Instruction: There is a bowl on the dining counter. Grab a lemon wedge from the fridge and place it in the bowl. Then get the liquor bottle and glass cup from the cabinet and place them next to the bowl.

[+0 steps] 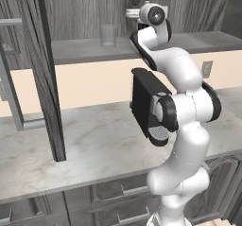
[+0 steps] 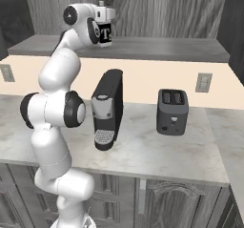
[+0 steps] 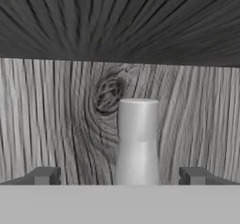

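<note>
The fingers [image 3: 119,176] stand wide open, empty, either side of the liquor bottle [image 3: 137,141] on the cabinet [image 1: 198,41] shelf — the glass cup [image 1: 108,35] stands at 9 o'clock of the hand. Below, a marbled desk [image 2: 157,150] (grey drawers under) carries a coffee machine [image 2: 107,108] and a toaster [image 2: 172,111].

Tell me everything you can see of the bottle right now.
In the hand view only the bottle's top shows: a slim pale neck widening downward, with a cylindrical cap of the same off-white, matte and opaque-looking. It stands upright inside the cabinet, in front of the grey wood-grain back panel with a knot. It sits centred between the open claw's two fingertips, neither touching it. Its body and label are cut off below.
</note>
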Motion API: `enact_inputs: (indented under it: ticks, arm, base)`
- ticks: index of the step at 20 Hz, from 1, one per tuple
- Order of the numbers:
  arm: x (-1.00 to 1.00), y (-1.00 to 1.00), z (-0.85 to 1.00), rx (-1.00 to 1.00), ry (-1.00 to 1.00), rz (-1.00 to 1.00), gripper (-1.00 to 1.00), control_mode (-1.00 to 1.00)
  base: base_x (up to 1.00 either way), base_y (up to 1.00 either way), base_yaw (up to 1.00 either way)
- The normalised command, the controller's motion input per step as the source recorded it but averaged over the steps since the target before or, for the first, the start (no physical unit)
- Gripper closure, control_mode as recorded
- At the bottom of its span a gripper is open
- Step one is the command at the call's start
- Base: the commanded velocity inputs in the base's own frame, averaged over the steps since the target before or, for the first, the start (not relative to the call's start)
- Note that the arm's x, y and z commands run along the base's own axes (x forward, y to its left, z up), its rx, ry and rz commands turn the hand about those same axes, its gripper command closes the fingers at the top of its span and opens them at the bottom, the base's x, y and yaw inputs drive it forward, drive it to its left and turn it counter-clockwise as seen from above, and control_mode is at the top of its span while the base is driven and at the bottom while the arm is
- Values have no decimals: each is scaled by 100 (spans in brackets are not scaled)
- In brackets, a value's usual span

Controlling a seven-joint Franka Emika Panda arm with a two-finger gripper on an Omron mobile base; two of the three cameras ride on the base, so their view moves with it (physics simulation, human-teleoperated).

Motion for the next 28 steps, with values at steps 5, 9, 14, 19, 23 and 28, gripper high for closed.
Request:
enact_inputs:
  ticks: [5, 9, 14, 19, 23, 28]
  arm:
    - [17, -11, 1, 0, 0, 0, -100, -100]
    - [1, -7, 0, 0, 0, 0, 100, -100]
    - [5, -1, 0, 0, 0, 0, 100, -100]
    - [0, 0, 0, 0, 0, 0, 100, -100]
    - [0, -2, 0, 0, 0, 0, 100, -100]
    - [0, -5, 0, 1, 0, 0, 100, -100]
  base:
    - [0, 0, 0]
    - [0, 0, 0]
    - [0, 0, 0]
    - [0, 0, 0]
    - [0, 0, 0]
    - [0, 0, 0]
